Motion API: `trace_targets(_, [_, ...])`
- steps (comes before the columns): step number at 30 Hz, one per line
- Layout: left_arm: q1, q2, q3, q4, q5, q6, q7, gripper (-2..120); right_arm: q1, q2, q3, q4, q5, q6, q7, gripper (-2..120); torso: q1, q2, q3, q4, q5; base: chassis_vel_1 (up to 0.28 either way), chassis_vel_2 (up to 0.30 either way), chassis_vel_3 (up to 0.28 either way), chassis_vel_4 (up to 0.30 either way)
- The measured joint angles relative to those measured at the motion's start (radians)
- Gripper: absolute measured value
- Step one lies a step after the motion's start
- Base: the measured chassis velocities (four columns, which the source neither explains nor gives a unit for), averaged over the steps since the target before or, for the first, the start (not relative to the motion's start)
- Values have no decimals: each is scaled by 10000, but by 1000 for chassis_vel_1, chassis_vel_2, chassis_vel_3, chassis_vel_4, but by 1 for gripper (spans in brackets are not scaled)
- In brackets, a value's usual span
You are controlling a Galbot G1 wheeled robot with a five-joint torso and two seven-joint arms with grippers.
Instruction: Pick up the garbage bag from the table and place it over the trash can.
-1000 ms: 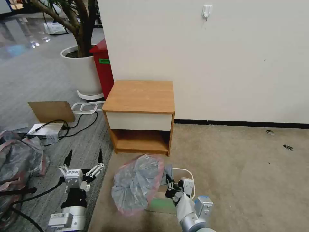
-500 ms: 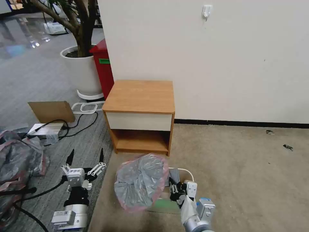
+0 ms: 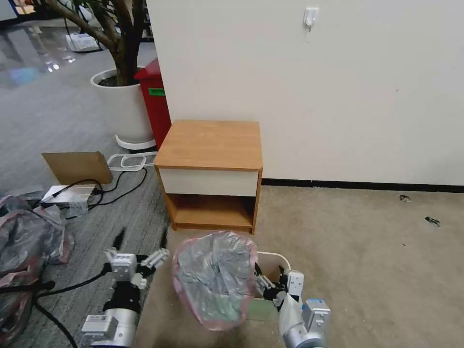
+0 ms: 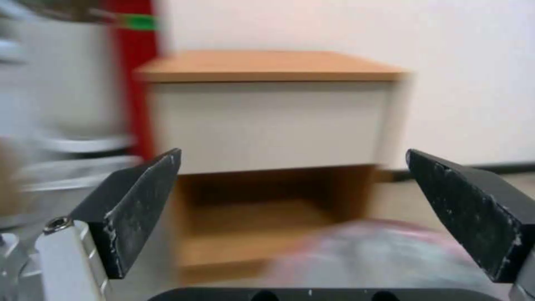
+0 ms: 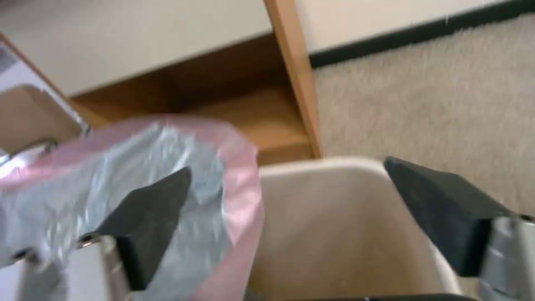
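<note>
Low in the centre of the head view we see the garbage bag [image 3: 215, 278], a thin, crinkled sheet of translucent grey plastic edged by a pinkish-red rim, ballooned into a rounded pouch. It covers the left part of the trash can [image 3: 276, 259], whose smooth beige wall and rolled, rounded rim show just to its right. Our right gripper [image 3: 270, 285] sits at the bottom centre-right, over the can; in the right wrist view its dark wedge-shaped fingers [image 5: 432, 209] are spread wide, one beside the bag's pink edge and one at the can's rim, gripping nothing. Our left gripper [image 3: 140, 241] stands at the lower left over the grey ribbed carpet, its black pointed fingers [image 4: 139, 209] also wide apart and empty. Above the bag, mid-frame, stands the table [image 3: 211, 145], with a flat orange-brown wood-grain top, a plain white drawer front and an open shelf.
</note>
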Motion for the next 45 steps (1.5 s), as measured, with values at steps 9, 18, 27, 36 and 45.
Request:
trace_targets(9, [-452,418,1102,-69,265,-642,-1193,93,-69,319,264,78,-444,388,-171,95,0,0,0,0,-1,0,0,0,0])
trace_targets(18, [-1371,434,1748,-130,-809,2772,-3834,100,-176,731,154,35,-903,724,-434,95,0,0,0,-1,0,0,0,0,0])
trace_targets(27, [-2060,474,1437,-37,-2574,6343,-2761,100,-383,996,98,-53,-1352,1025,-737,95,0,0,0,-1,-1,0,0,0,0])
trace_targets(36, [-2593,263,1479,546,-2439,7305,-2586,100,-670,1061,204,-76,-1572,1250,-868,95,1,0,0,-1,-1,0,0,0,0])
trace_targets(45, [-3029,176,1516,1093,-2230,7795,-2697,100,-784,1154,287,-105,-1634,1347,-871,95,0,0,0,-1,-2,0,0,0,0])
